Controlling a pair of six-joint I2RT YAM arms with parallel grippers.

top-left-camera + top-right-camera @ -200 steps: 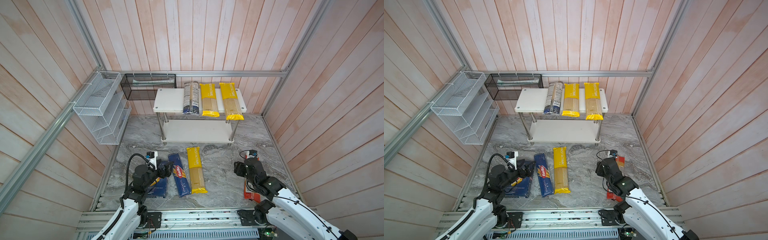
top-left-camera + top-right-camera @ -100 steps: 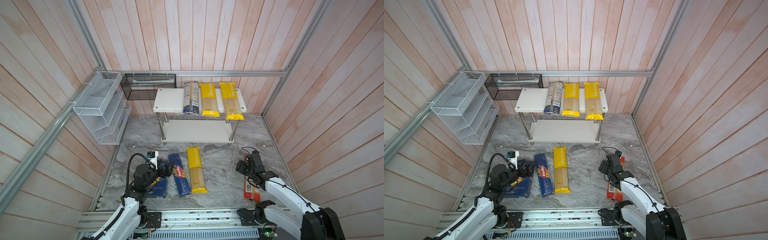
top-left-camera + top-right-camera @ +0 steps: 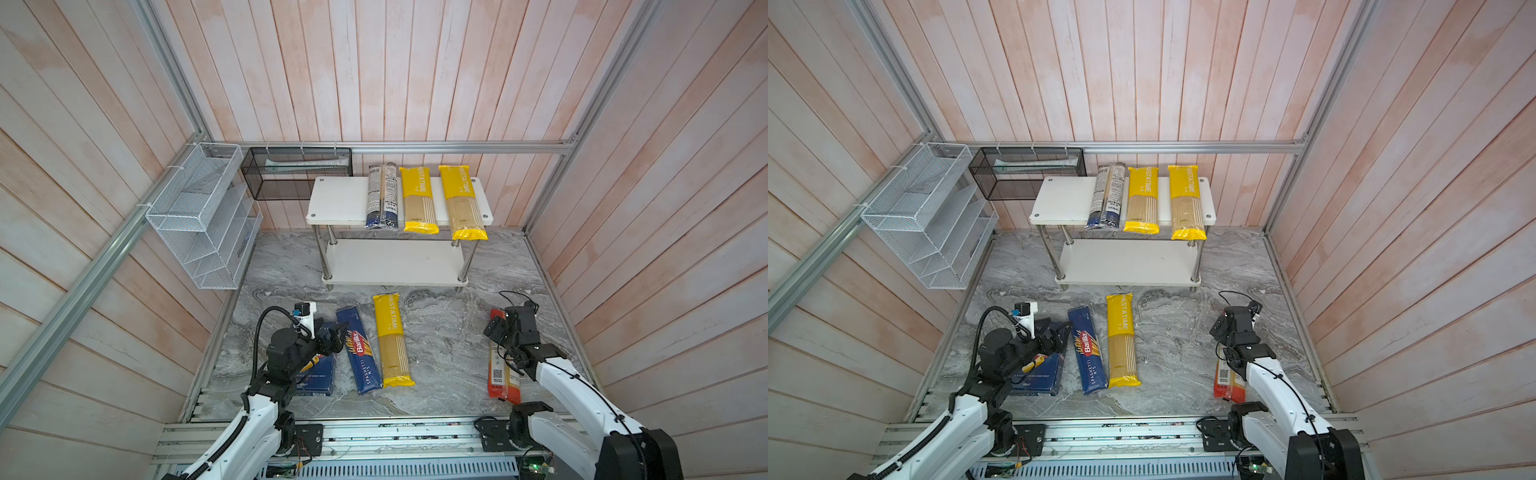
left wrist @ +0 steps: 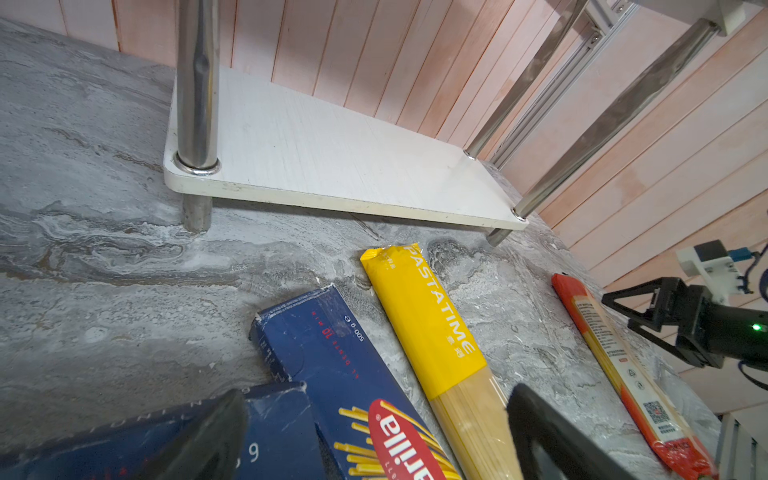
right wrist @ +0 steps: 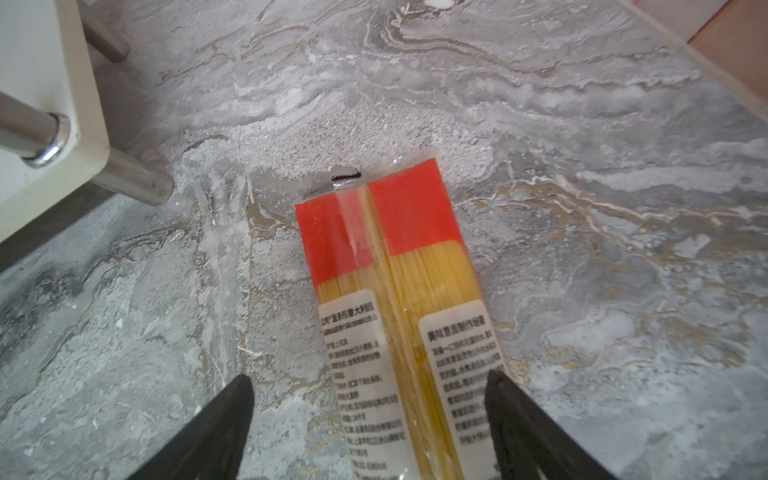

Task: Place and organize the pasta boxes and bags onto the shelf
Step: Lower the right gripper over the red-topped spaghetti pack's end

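The shelf point(image 3: 336, 203) stands at the back with a blue-ended clear bag point(image 3: 382, 195) and two yellow bags point(image 3: 419, 199) point(image 3: 462, 201) on its top board; its lower board point(image 4: 332, 158) is bare. On the floor lie the Rigatoni box point(image 3: 318, 374), the Spaghetti box point(image 3: 359, 351), a yellow bag point(image 3: 392, 338) and the red-ended bag point(image 3: 503, 374). My left gripper point(image 4: 376, 401) hangs open above the two boxes and holds nothing. My right gripper point(image 5: 368, 379) is open and straddles the red-ended bag point(image 5: 395, 257) near its far end, with a finger on each side.
A white wire rack point(image 3: 199, 216) and a black mesh basket point(image 3: 297, 174) hang on the back left walls. Wooden walls close in both sides. A shelf leg point(image 5: 129, 178) stands near the right gripper. The arms' metal rail point(image 3: 374, 432) runs along the front.
The right arm has swung round and its gripper has shifted right over the red-ended bag's far end, its jaws spreading wider. The left arm has stayed still.
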